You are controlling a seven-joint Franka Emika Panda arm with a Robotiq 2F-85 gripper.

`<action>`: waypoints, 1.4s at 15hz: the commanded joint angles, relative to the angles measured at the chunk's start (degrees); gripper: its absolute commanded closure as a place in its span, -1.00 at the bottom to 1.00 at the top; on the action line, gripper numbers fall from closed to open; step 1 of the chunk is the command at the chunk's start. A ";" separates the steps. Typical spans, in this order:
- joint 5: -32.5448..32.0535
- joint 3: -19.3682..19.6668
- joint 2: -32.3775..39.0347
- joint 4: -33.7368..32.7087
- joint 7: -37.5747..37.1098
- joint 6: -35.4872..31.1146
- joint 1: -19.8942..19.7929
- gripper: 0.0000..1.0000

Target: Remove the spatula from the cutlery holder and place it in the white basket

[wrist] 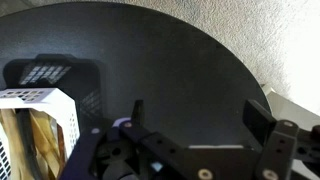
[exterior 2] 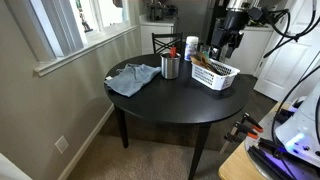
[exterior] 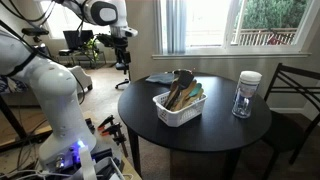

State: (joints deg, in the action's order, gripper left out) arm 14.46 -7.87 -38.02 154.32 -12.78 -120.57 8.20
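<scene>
The white basket, small and rectangular with slotted lattice sides, sits upright on the round black table. Inside it wooden utensils lie slanted, their ends poking above the rim. The cylindrical metal cutlery holder stands upright on the table near the basket.

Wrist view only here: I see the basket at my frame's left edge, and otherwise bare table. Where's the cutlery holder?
Observer: In an exterior view the holder stands on the table, between a blue cloth and the basket.
Operator: And where is my tool relative to it?
Observer: In that view the tool hangs high over the basket's side of the table, not over the holder.
</scene>
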 commanded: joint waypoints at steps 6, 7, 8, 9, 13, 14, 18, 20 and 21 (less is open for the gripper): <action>0.12 -0.19 -0.03 -0.11 0.13 0.19 -0.25 -1.00; 0.12 -0.19 -0.03 -0.11 0.13 0.19 -0.25 -1.00; 0.14 0.43 0.62 -0.64 0.98 1.61 -0.16 -1.00; 0.30 1.10 1.16 -1.20 1.51 2.09 -0.37 -1.00; 4.21 9.57 4.81 -7.59 5.21 6.79 -2.32 -1.00; 5.62 11.96 5.92 -9.62 6.64 8.72 -2.85 -1.00; 13.09 20.51 12.43 -18.73 14.56 18.38 -4.65 -1.00; 16.71 22.58 16.29 -23.03 16.94 23.16 -5.65 -1.00; 18.08 22.96 18.38 -25.08 17.39 24.80 -6.24 -1.00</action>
State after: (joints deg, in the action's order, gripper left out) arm 27.68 14.07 -26.65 135.84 1.14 -101.49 3.63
